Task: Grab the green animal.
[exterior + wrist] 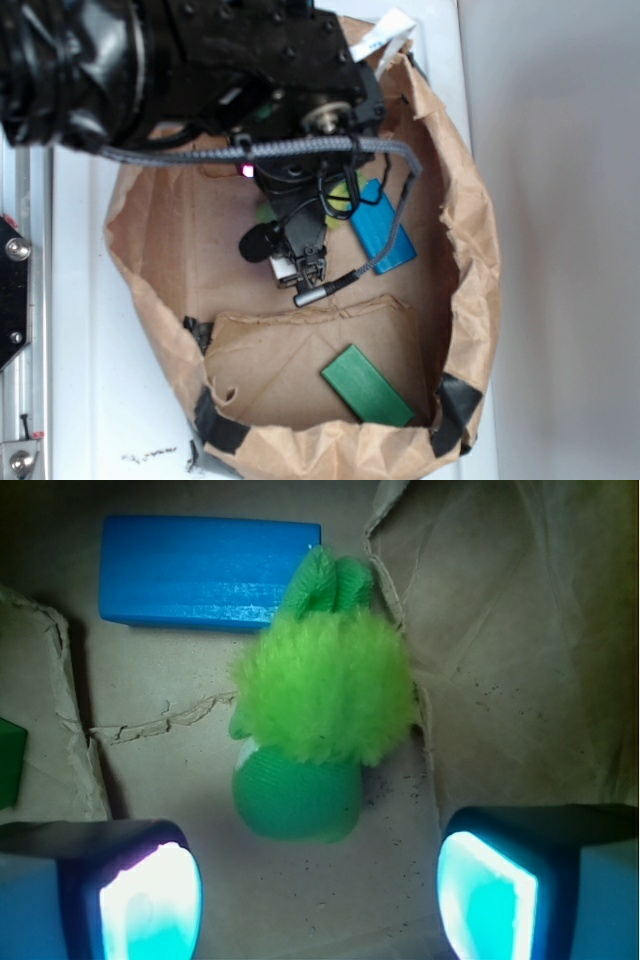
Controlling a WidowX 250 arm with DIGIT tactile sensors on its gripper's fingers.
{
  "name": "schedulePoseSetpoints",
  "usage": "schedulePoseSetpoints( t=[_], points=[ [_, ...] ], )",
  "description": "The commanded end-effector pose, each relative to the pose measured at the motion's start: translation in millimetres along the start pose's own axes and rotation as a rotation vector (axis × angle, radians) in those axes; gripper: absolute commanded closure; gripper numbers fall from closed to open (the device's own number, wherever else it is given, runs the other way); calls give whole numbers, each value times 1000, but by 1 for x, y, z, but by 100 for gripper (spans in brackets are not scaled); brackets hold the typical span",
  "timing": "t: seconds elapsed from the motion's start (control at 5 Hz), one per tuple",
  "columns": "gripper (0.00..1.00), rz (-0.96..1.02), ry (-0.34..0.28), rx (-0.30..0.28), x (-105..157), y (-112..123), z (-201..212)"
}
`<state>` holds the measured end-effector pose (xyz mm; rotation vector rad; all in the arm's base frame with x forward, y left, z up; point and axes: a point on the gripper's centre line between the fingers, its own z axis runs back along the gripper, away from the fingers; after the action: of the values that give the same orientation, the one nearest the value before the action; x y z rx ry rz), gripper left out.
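Looking in from the wrist camera, the gripper (318,890) hangs spread wide, its left pad (150,905) and right pad (490,895) glowing at the bottom with nothing between them. Left of centre up top lies the blue block (208,572); touching its right end is the green animal (315,705), resting on the floor of the paper bag (500,660), just ahead of the jaws. So the lining-up looks done; my guess is the drop, squeeze and lift remain.
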<state>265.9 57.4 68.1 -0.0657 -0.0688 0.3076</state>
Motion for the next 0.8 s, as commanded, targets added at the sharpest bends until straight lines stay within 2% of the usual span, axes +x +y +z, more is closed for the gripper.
schedulePoseSetpoints(
  t=[0.0,0.2,0.6],
  points=[
    [0,37,-125,-62,22,6,7],
    [0,32,-163,-53,29,6,-2],
    [0,24,-182,-18,37,9,-14]
  ],
)
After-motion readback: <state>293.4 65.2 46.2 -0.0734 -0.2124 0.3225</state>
